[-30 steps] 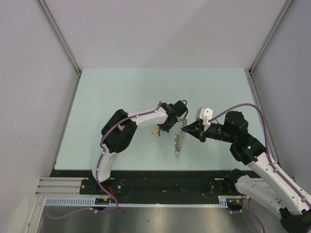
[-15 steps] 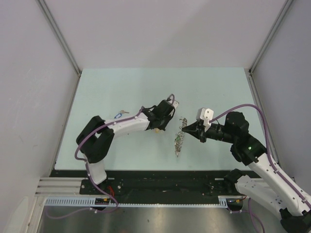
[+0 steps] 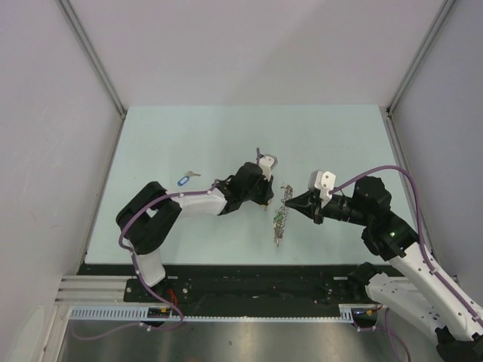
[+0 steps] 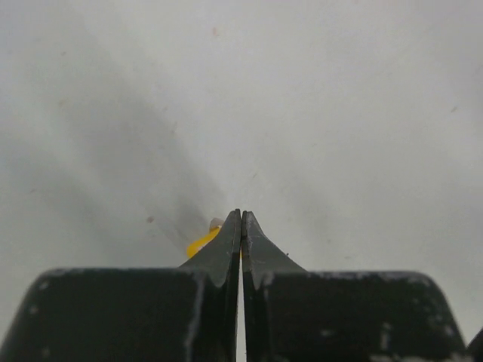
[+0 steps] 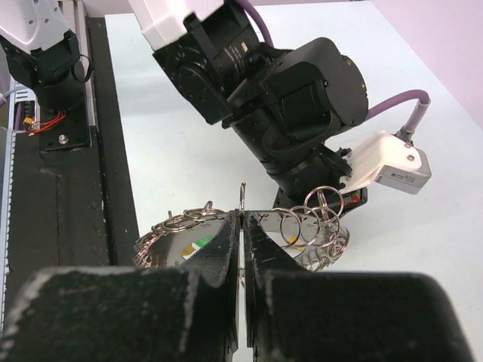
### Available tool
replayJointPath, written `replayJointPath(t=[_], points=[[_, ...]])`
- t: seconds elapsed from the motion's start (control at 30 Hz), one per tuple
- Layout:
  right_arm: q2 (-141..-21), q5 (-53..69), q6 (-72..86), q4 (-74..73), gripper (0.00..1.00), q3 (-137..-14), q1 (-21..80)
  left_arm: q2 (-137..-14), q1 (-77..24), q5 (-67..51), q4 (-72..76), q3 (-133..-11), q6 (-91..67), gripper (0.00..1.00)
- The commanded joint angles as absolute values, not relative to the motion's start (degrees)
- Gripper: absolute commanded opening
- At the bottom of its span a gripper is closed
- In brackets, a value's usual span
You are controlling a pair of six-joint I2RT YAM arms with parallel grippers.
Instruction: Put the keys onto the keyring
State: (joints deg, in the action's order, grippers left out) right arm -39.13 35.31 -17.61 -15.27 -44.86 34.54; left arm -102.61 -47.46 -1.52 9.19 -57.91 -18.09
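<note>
My right pincer is pinching the keyring; my left pincer, pressed together, is holding up a yellow-tagged key. The blue-tagged key is lying unthreaded on the worktop.

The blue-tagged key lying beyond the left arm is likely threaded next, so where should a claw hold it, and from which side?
On the small silver key with its blue plastic tag, probably grip the tag, from above, claw closing across its width. It lies flat on the pale green table, so only the top is open, and the tag is bulkiest, leaving the metal end free.
</note>
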Motion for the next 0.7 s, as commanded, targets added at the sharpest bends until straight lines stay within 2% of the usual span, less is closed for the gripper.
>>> replayJointPath(t=[0.0, 0.37, 0.57, 0.67], points=[[-37.79, 34.98, -17.40, -13.54, 0.00, -45.44, 34.45, -104.84, -48.07, -6.68, 23.63, -55.81, -22.68, 0.01], [-38.06, 34.72, -17.40, -13.62, 0.00, -45.26, 34.63, -111.70, -50.27, -7.38, 36.74, -55.72, -21.88, 0.01], [-38.23, 34.89, -17.14, -12.92, 0.00, -44.65, 34.45, -114.34, -50.36, -7.03, 37.26, -54.50, -23.02, 0.04], [-38.23, 34.81, -17.14, -12.92, 0.00, -44.74, 34.45, -114.43, -50.36, -6.85, 38.76, -53.44, -24.16, 0.10]])
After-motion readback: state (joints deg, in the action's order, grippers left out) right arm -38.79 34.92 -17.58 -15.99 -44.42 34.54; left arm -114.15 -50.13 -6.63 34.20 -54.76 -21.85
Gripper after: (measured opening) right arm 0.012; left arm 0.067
